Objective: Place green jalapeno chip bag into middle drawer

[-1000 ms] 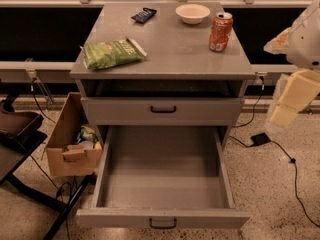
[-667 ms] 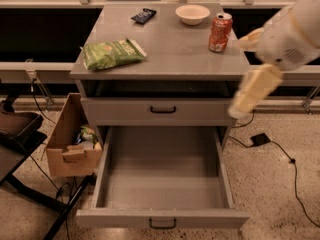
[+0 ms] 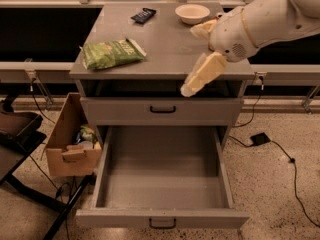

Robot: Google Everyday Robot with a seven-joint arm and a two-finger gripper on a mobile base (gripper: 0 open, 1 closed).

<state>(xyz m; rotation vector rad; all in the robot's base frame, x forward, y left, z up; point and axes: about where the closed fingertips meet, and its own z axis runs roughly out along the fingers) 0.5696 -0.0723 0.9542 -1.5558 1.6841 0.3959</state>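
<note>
The green jalapeno chip bag (image 3: 111, 52) lies on the left part of the grey cabinet top (image 3: 165, 49). The middle drawer (image 3: 162, 176) is pulled fully out and empty, with a black handle on its front. The drawer above it (image 3: 162, 110) is closed. My gripper (image 3: 190, 61) hangs over the right front part of the cabinet top, to the right of the bag and apart from it. Its cream fingers (image 3: 202, 74) are spread and hold nothing.
A white bowl (image 3: 192, 13) and a small dark packet (image 3: 143, 15) sit at the back of the cabinet top. An open cardboard box (image 3: 70, 146) with items stands on the floor left of the cabinet. A cable and a black plug (image 3: 260, 138) lie on the floor at right.
My arm has swung left from the right edge of the view to over the cabinet top, and now hides the red can. The bag and the drawers have not moved.
</note>
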